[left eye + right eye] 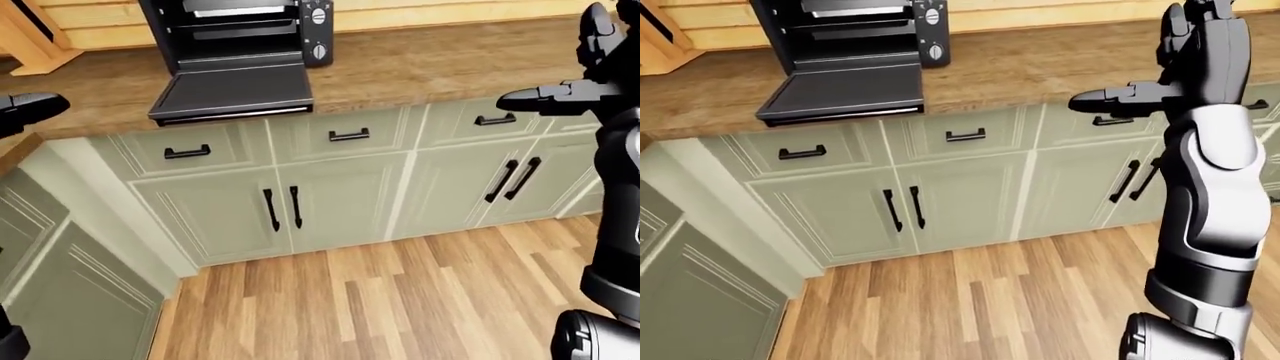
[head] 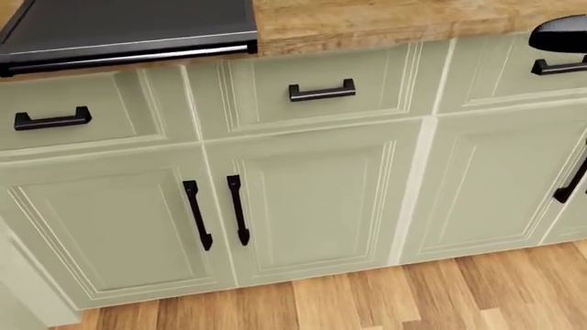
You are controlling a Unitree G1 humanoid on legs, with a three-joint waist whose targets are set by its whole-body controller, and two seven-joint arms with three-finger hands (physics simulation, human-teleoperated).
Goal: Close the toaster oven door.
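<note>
A wooden counter (image 1: pixel 420 64) crosses the left-eye view from nine to three o'clock. Under it runs a row of pale green drawers (image 1: pixel 345 135) with black handles (image 1: pixel 349 136), and below those, cupboard doors (image 1: pixel 330 202). Plank flooring (image 1: pixel 400 300) fills six o'clock. A wooden block (image 1: pixel 30 37) stands at eleven o'clock.

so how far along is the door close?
Done: the robot faces the counter holding the toaster oven. In hand: nothing. The right hand is raised with fingers open, off to the right of the oven; the left hand shows only at the left-eye view's edge. Left: the oven door lies fully open and flat, untouched.
</note>
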